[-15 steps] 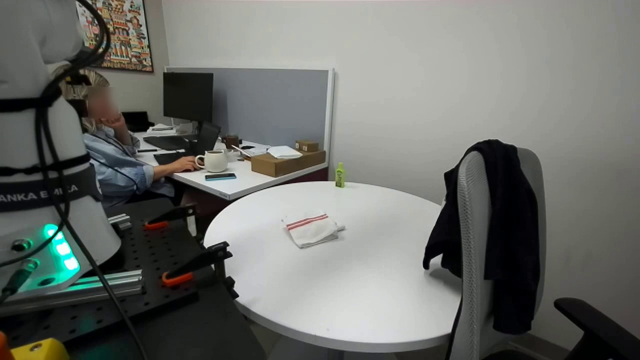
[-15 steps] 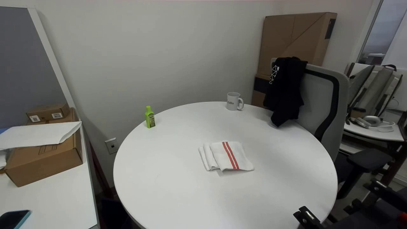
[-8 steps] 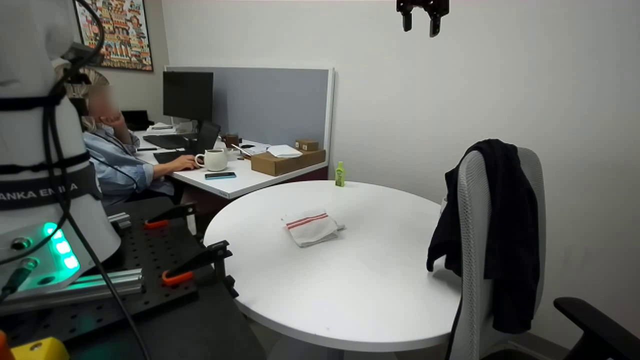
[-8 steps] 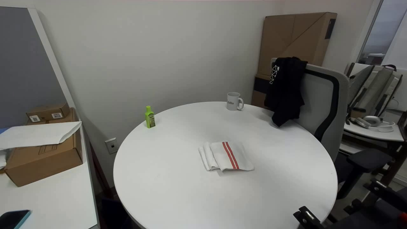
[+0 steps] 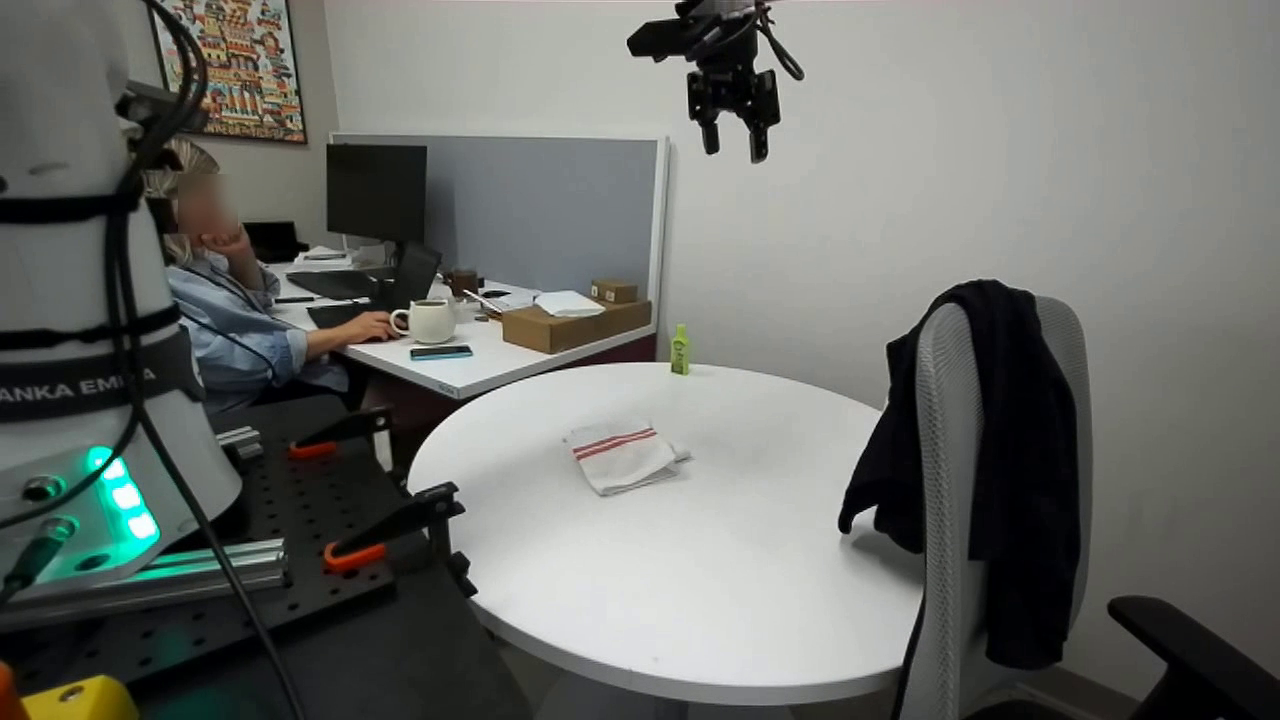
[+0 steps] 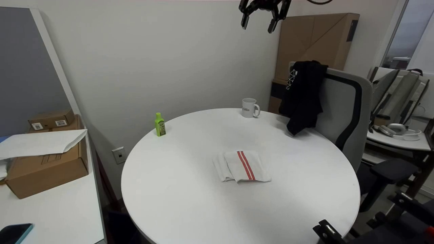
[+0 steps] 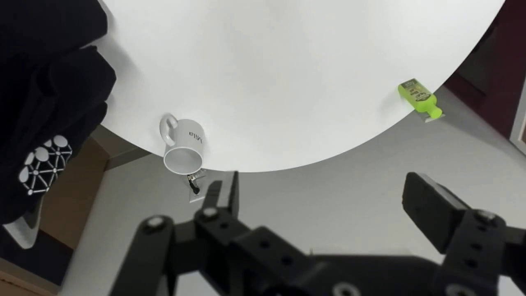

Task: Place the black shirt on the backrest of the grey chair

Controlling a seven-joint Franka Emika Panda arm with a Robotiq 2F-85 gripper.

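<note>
The black shirt [image 5: 1020, 450] hangs over the top of the grey chair's backrest [image 5: 940, 520], with parts on both sides. In an exterior view, the shirt [image 6: 303, 98] with its white print covers one side of the backrest [image 6: 339, 108], and its lower tip hangs at the table edge. The shirt [image 7: 57, 82] also fills the left of the wrist view, with a bit of the chair [image 7: 25, 230] below it. My gripper [image 5: 735, 154] is open and empty, high above the table and apart from the shirt. It also shows in an exterior view [image 6: 257, 29] and the wrist view [image 7: 320, 176].
A round white table [image 6: 176, 203] stands beside the chair. On it are a folded striped towel [image 6: 244, 166], a white mug [image 6: 248, 108] and a green bottle [image 6: 159, 124]. A person [image 5: 235, 330] sits at the desk [image 5: 470, 370]. A cardboard box [image 6: 312, 40] stands behind the chair.
My gripper has come into both exterior views from above. In one it moved left and lower. The shirt's hanging end has swung slightly; the shirt stays on the backrest.
</note>
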